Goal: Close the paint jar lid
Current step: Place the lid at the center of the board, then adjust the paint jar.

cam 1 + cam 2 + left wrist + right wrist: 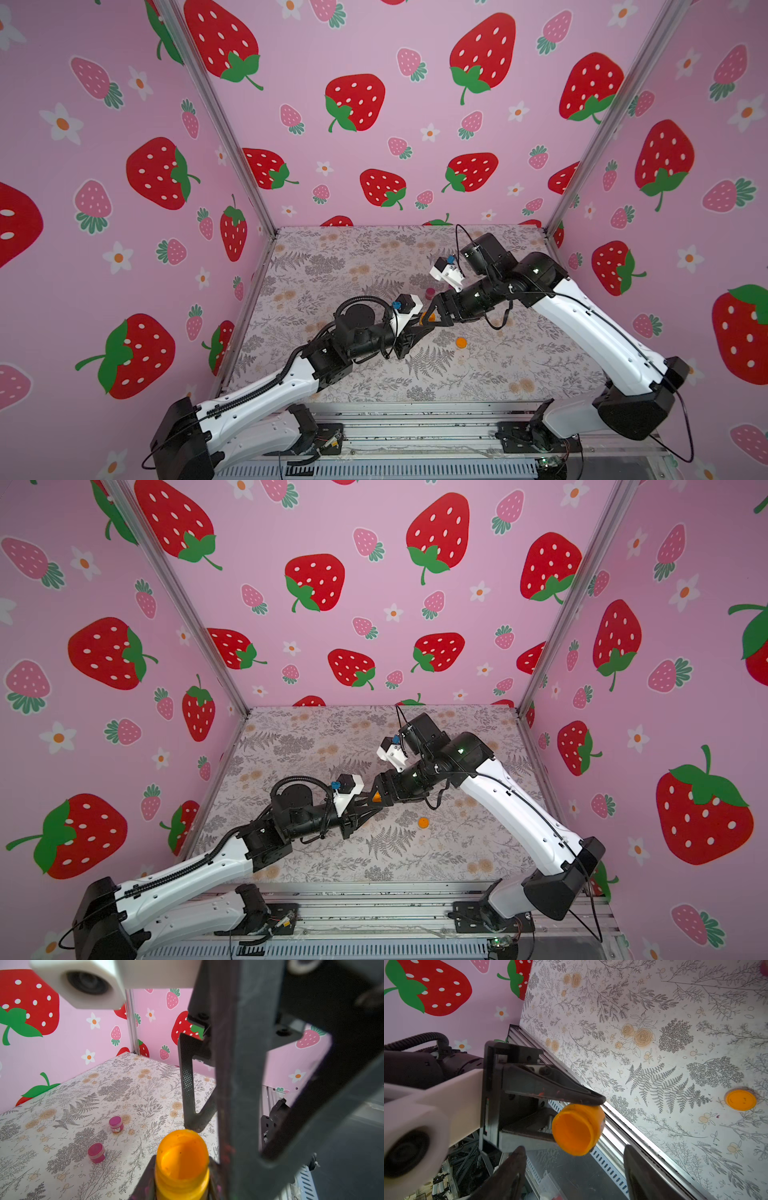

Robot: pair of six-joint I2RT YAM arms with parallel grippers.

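Both top views: left jaws are clamped on the orange paint jar (427, 318) (376, 797), which is held off the bench (332, 266) at about mid-bench. Only a sliver of orange shows between the black fingers. Right jaws stand apart, their tips just beside the jar's mouth end. The orange lid (461, 342) (423, 822) lies flat on the bench, apart from the jar, toward the right arm's side and nearer the arm bases.

Left wrist view: the jar (181, 1159) is lidless with its mouth open. The inner wall is coated in orange paint, neck ridges show below the rim, and a left finger sits on each side of the body. One right finger (188, 1084) hangs with its tip at the rim; cannot tell whether it touches. Two magenta pots (116, 1124) (96, 1152) stand on the bench beyond.

Right wrist view: the jar (577, 1129) turns its mouth toward the camera, with the interior evenly orange. The left fingers pinch it from opposite sides. The right fingers (512, 1167) are spread wide to either side and do not touch it. The lid (741, 1099) lies on the bench, well apart from the jar.
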